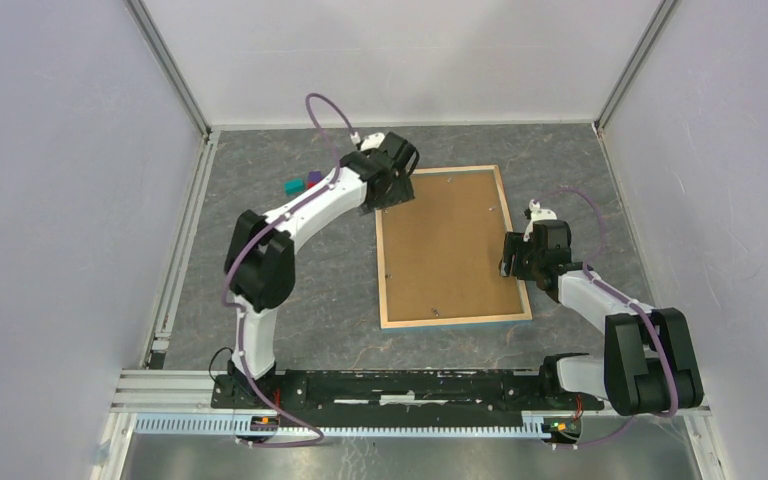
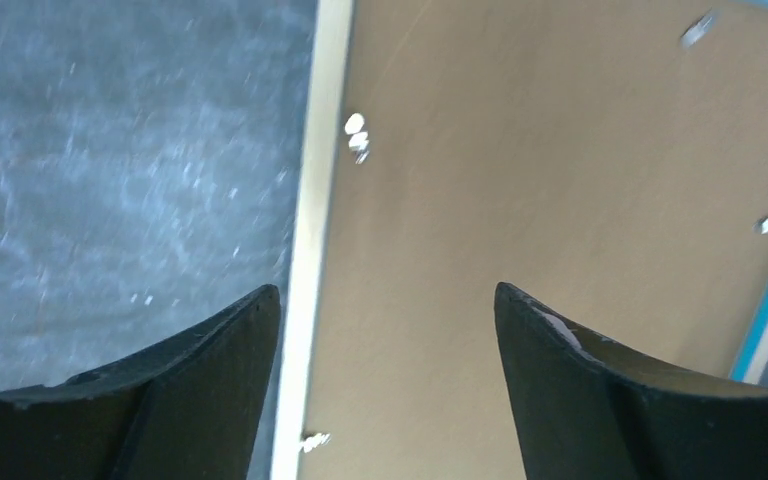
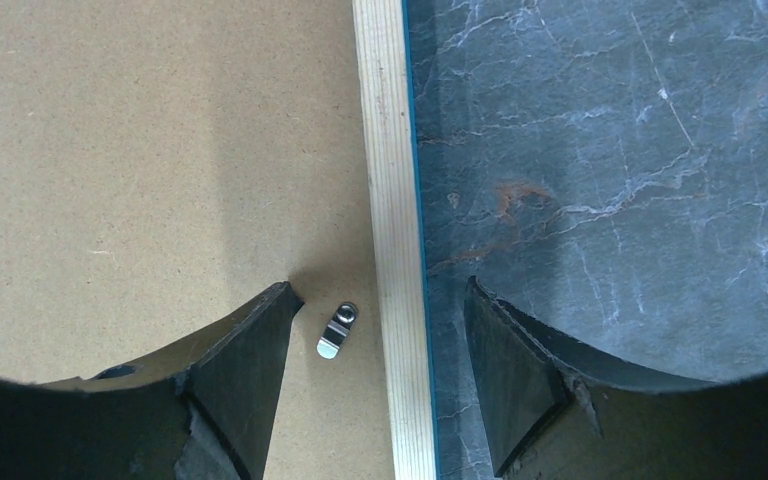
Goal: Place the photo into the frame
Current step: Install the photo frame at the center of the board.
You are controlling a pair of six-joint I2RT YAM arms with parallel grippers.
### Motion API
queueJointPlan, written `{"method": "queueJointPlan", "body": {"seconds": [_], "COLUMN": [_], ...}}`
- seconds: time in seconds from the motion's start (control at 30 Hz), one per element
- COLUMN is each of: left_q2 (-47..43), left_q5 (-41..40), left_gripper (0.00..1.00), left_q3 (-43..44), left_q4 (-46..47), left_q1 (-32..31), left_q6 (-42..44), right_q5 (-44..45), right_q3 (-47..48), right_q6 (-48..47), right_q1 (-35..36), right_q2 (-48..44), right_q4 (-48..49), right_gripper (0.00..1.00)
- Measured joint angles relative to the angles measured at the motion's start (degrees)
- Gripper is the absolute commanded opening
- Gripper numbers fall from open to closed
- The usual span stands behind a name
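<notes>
The frame (image 1: pixel 455 320) lies face down on the table, pale wood rails up, with a thin blue edge showing. A plain brown backing board (image 1: pixel 448 245) fills it. The photo is hidden. My left gripper (image 1: pixel 392 195) hovers over the frame's far left corner, open. In the left wrist view its jaws stand either side of the left rail (image 2: pixel 315 200), holding nothing. My right gripper (image 1: pixel 510 262) is at the frame's right edge, open. It straddles the right rail (image 3: pixel 388 150) and a small metal turn clip (image 3: pixel 337 330) on the board (image 3: pixel 160 150).
A teal block (image 1: pixel 293 186) and a purple block (image 1: pixel 312 179) sit on the dark table left of the left gripper. More metal clips (image 2: pixel 357 135) sit along the board's edges. White walls close in the table on three sides.
</notes>
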Motion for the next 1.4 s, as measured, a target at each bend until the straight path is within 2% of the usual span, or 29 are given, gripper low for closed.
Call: {"method": "queueJointPlan", "body": {"seconds": [0.13,0.23,0.5,1.13,1.4], "left_q2": [7.2,10.0,15.4,18.7,18.7], "left_q5": [-3.4,-5.3,-4.9,-3.2,-2.8], "left_gripper": [0.76,0.76,0.67,0.75,0.68], "left_q3": [9.2,9.5,10.5,13.5,13.5], "left_q4": [-1.1,-3.2,-5.5,-6.1,-5.9], "left_q1": [0.3,0.6,3.4,4.5,4.6], "left_q6": [0.0,-1.0,-3.1,-4.7,-5.8], "right_q5": [-0.6,-0.7,-1.2,-1.2,-1.3], "right_q3": [0.0,0.0,-0.1,-0.1,-0.1], "right_q6": [0.0,-0.1,0.0,0.0,0.0], "right_q1": [0.0,0.0,0.0,0.0,0.0], "right_q2": [0.2,0.2,0.9,0.9,0.9], "right_q4": [0.2,0.3,1.4,1.4,1.5], "right_gripper": [0.7,0.7,0.7,0.7,0.7]}}
